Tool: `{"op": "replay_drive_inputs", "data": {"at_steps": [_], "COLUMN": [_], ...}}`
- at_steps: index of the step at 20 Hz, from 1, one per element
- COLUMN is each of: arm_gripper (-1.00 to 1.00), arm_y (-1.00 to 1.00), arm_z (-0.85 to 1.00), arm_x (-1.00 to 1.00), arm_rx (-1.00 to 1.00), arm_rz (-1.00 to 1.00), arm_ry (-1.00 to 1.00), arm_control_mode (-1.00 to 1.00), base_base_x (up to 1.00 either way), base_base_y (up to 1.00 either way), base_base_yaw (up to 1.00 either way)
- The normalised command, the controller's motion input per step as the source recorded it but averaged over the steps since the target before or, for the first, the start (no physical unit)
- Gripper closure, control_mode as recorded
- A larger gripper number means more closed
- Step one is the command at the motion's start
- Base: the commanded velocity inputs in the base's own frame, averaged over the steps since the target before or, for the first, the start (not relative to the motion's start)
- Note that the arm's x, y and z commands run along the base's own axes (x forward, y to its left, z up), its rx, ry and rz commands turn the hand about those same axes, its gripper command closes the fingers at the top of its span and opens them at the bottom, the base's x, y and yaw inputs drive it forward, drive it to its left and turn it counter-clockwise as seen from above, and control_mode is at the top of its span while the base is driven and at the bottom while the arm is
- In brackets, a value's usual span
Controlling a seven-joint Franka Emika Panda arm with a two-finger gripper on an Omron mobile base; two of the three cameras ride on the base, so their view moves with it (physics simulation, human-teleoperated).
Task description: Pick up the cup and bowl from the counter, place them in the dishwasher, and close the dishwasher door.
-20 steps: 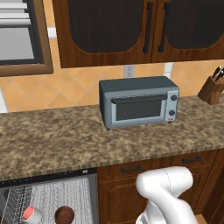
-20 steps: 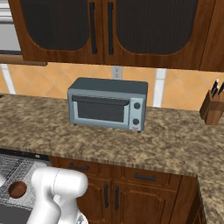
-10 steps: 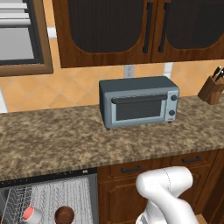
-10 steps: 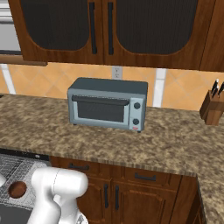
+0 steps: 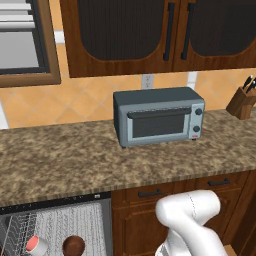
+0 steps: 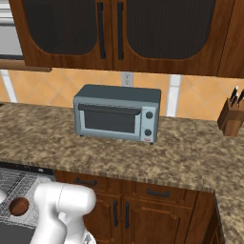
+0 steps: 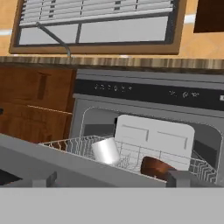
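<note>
The small white cylindrical cup point(image 7: 105, 151) lies tipped in the dishwasher's white wire rack point(image 7: 131, 154), the glossy dark brown bowl point(image 7: 156, 168) to its right. The gripper point(image 7: 111, 180) is spread wide and empty, low before the rack. Swinging the flat grey door shut could jolt the tipped cup. The door is mostly cut off, the bowl half hidden; the speckled granite countertop point(image 5: 75, 160) sits above.

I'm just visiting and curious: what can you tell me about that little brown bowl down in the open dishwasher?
The bowl is small, round, dark brown and glossy. It sits in the white wire rack of the open dishwasher, beside the cup, with a gap between them. Nothing holds it. From the left base view it appears upright, its hollow facing up.
</note>
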Motion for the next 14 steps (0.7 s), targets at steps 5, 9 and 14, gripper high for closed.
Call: {"op": "replay_drive_inputs", "data": {"at_steps": [5,9,14], "arm_gripper": [-1.00,-1.00,-1.00], "arm_y": [0.41,0.26,-0.03], "arm_z": [-1.00,-1.00,-0.76], "arm_x": [-0.02,0.61,0.94], "arm_rx": [-0.21,-0.26,-0.07], "arm_rz": [0.00,0.00,0.00], "arm_ry": [0.25,0.22,-0.07], "arm_control_mode": [-1.00,-1.00,-1.00], "base_base_x": [0.00,0.00,0.00], "base_base_y": [0.00,0.00,0.00], "base_base_yaw": [0.00,0.00,0.00]}}
